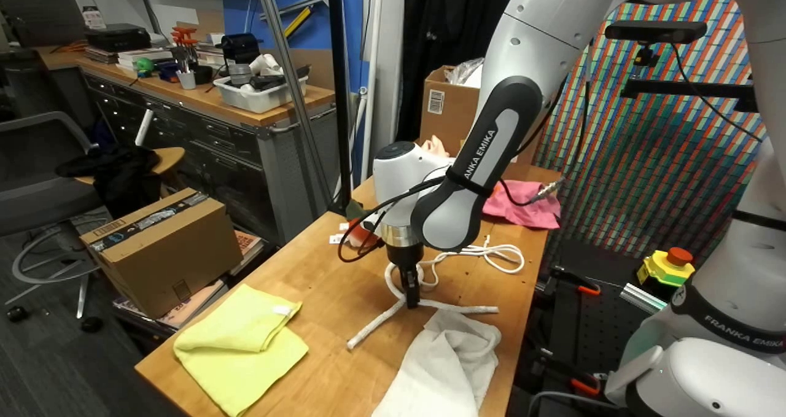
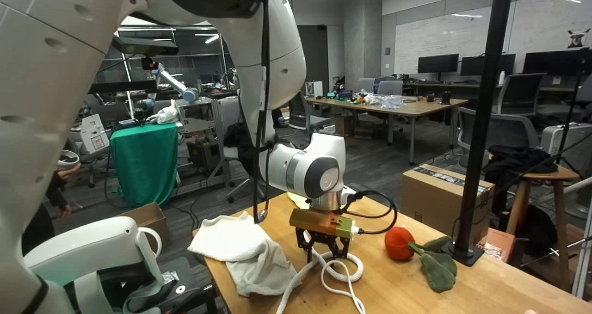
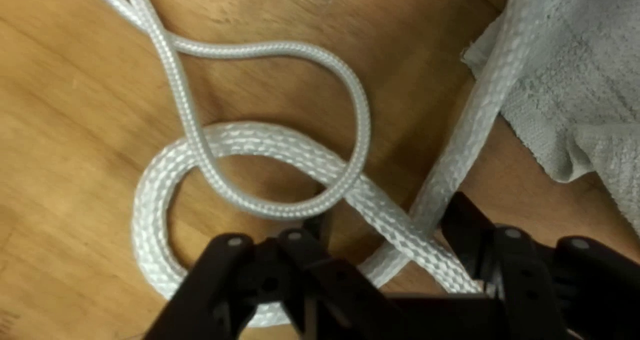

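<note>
Claw (image 1: 409,303) spread over a crossed white rope (image 1: 377,325), wooden table (image 1: 334,294)
In an exterior view, rope's right beside a white towel (image 1: 451,358), yellow cloth (image 1: 236,343) farther off. In an exterior view, a red round thing (image 2: 398,244) sits off to the side. Wrist view: fingers (image 3: 470,230) apart, rope crossing between them, can't tell if they're touching; thin cord (image 3: 363,119) loops over it.

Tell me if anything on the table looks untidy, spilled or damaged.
A thin cord lies stray across the thick rope near the tool, and the white cloth is rumpled, unlike the folded yellow cloth. No clear spill or damage shows.
</note>
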{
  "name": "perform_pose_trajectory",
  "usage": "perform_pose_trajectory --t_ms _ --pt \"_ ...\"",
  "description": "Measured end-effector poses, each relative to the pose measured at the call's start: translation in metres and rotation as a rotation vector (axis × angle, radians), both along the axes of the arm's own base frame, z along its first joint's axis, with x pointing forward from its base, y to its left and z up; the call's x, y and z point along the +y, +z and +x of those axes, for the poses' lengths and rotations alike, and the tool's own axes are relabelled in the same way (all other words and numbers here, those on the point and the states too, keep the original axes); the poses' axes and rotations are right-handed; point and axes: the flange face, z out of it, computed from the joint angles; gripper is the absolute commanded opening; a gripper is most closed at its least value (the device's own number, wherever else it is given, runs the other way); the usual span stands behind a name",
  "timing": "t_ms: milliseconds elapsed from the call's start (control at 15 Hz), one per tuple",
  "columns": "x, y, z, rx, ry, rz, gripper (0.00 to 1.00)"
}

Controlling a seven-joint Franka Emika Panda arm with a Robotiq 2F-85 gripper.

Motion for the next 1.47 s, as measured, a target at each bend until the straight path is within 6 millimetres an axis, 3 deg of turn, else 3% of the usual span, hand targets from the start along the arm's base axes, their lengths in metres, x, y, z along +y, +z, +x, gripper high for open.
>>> perform_pose_trajectory --t_ms 133,267,933,1467 --pt "0.000 0.001 0.001 -0.003 0.002 0.001 0.16" --pt "0.003 0.003 0.000 -0.001 0.009 0.003 0.08" --pt "0.018 0.006 -0.003 -0.003 0.036 0.007 0.10" --pt "0.057 0.012 -0.003 -0.061 0.014 0.019 0.09"
